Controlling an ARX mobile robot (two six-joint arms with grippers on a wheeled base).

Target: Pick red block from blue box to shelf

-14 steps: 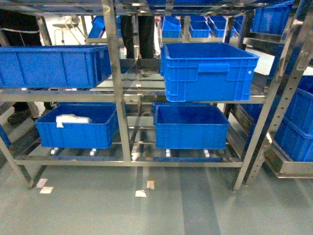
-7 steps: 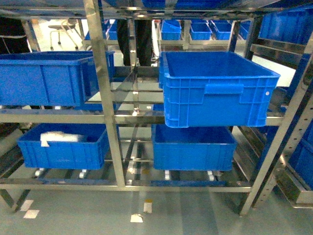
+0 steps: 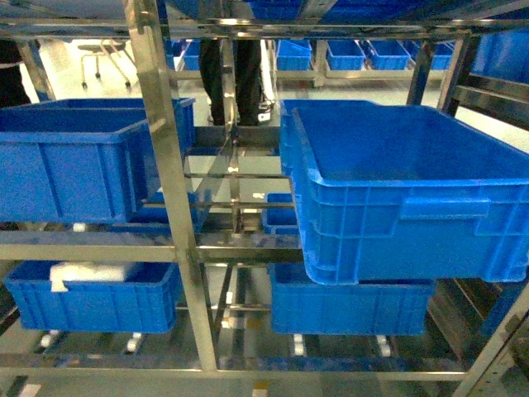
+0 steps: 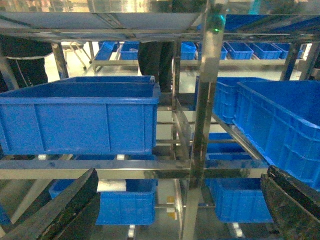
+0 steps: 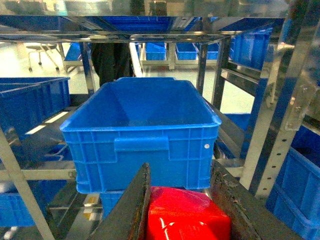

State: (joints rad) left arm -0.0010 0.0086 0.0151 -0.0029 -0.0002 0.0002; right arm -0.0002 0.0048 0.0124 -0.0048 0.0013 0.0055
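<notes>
The tall stainless-steel shelf (image 3: pixel 165 207) is looming closer, its blue ribbed crates growing.
The right gripper (image 5: pixel 182 210) is clamping the small glossy red block (image 5: pixel 187 215), lower centre; the left gripper's (image 4: pixel 170 210) jaws are standing apart. Placing remains.

The large royal-blue ribbed crate (image 3: pixel 413 194) on the middle tier, right of the nearest upright post, serves as landmark; its inside looks bare. To its left, past that post, another blue crate (image 3: pixel 78 165) stands on the same tier. Directly below the landmark sits a lower crate (image 3: pixel 351 306). Below and to the left, a fourth crate (image 3: pixel 91 298) holds a white wrapped bundle (image 3: pixel 87 271). Behind the landmark stands a person in dark trousers (image 3: pixel 235 70), and farther back a row of small blue bins (image 3: pixel 343 54).
</notes>
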